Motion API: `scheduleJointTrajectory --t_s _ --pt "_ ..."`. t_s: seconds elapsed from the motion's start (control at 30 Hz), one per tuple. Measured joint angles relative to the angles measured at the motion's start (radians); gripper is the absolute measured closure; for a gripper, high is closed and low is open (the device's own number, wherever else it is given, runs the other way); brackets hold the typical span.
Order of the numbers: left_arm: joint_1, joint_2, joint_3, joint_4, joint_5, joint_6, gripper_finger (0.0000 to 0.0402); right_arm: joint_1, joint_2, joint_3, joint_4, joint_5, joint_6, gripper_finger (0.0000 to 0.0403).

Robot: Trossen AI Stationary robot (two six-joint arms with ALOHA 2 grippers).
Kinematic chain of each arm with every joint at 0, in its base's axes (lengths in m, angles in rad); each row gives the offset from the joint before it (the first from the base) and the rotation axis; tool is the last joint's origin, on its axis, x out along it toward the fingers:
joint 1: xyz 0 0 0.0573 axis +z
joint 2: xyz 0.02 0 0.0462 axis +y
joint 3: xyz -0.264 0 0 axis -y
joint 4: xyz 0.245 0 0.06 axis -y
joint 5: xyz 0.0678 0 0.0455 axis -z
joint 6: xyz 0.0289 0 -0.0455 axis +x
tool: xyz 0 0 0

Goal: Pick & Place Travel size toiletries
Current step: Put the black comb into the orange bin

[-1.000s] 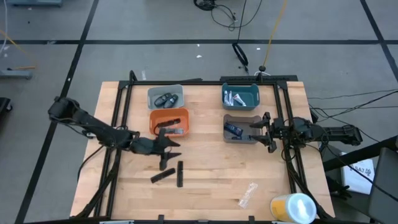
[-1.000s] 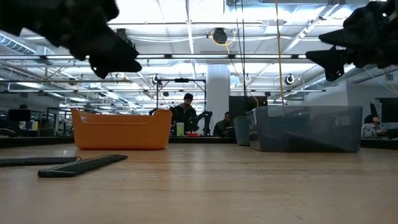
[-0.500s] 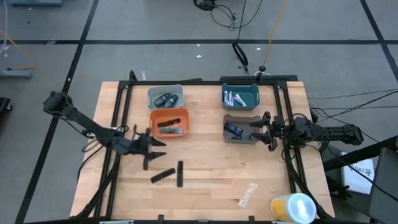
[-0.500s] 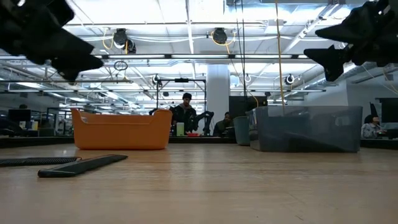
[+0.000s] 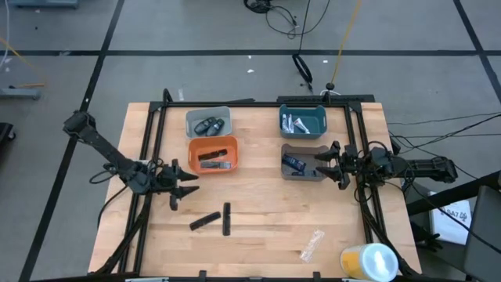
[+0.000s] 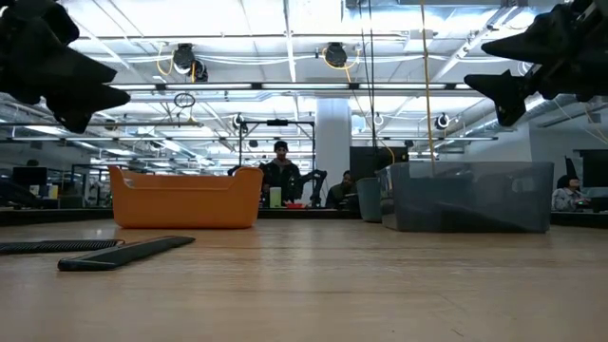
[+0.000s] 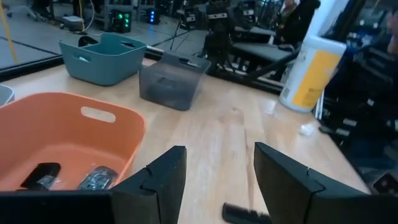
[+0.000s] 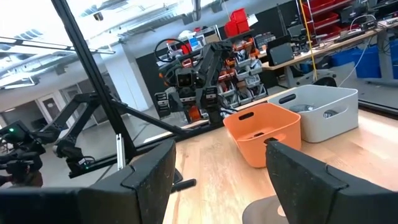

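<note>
- Our left gripper point(image 5: 182, 186) hangs with fingers released, empty; two thin black stick-shaped pieces point(image 5: 214, 219) lie on the wooden counter point(image 5: 258, 227) just ahead of them.
- We judge the sticks light, stiff and low-lying: pinch one across its narrow middle.
- Our right gripper point(image 5: 332, 165) waits, fingers spread, over the grey bin point(image 5: 291, 174).

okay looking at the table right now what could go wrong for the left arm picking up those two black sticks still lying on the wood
1. The two black sticks lie close together at an angle, so the open left gripper might nudge one while closing on the other.
2. They lie flat and thin on the table, so the jaws could scrape the wood or slip off.
3. The orange bin sits right beside the gripper; a low swing could bump its wall.
</note>
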Motion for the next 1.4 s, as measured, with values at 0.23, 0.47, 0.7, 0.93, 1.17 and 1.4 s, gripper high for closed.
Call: scheduleJointTrajectory --t_s 0.23,0.47,0.7,0.93,1.17,1.4 --pt "-0.077 -0.043 0.0 -0.114 -0.179 -0.024 0.0215 0.0 0.0 0.0 -0.016 0.0 0.012 0.0165" --pt "-0.14 -0.142 0.0 -0.167 -0.388 -0.005 0.0215 0.0 0.005 0.0 -0.027 -0.003 0.057 0.0165" --pt "-0.13 -0.195 0.0 -0.142 -0.432 0.077 0.0215 0.0 0.091 0.0 -0.085 -0.03 0.135 0.0165" --pt "-0.083 -0.193 0.0 -0.193 -0.487 0.016 0.0215 0.0 0.131 0.0 0.107 -0.035 0.021 0.0165" --pt "-0.072 -0.193 0.0 -0.195 -0.4 -0.033 0.0215 0.0 0.131 0.0 0.193 -0.029 -0.078 0.0165" --pt "-0.046 -0.168 0.0 -0.085 -0.017 0.047 0.0215 0.0 0.131 0.0 0.201 -0.03 -0.086 0.0165"
